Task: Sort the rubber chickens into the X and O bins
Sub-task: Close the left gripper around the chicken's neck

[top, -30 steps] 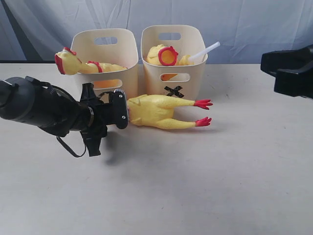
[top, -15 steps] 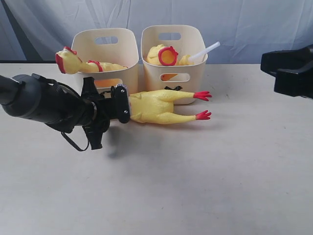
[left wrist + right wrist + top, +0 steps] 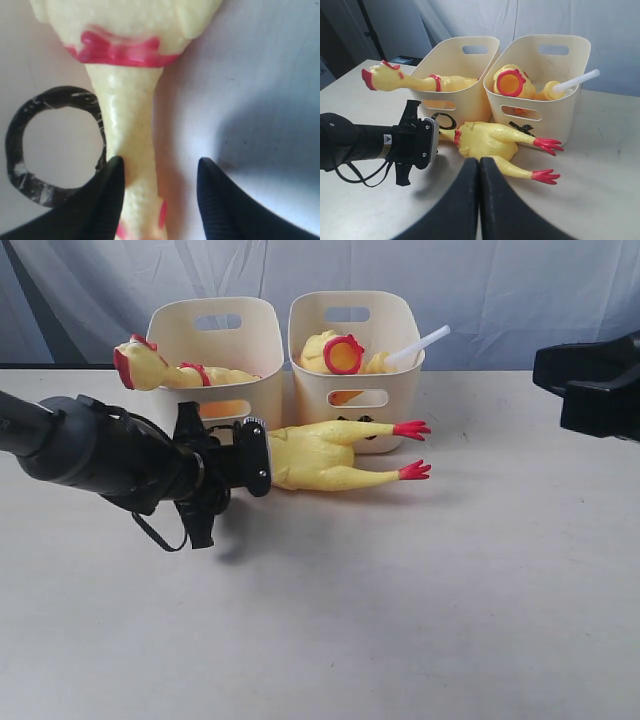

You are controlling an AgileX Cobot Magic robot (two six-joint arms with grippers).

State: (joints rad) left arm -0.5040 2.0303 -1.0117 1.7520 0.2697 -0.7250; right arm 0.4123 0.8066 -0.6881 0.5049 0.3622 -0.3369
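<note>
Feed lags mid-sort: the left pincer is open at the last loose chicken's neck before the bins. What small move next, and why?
Probably line the left pincer up over the neck and close it. The third chicken lies on the table in front of the O bin and X bin, its neck not yet gripped, so it likely needs a grip before swinging over either.

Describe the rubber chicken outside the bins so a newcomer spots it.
On the table, the cream O bin and X bin stand side by side. Before them stretches a rubber chicken, red feet toward the X bin, neck between the left claw's fingers. Only it is outside: a second chicken drapes over the O bin's rim, a third chicken with a white tube sits in the X bin.
</note>
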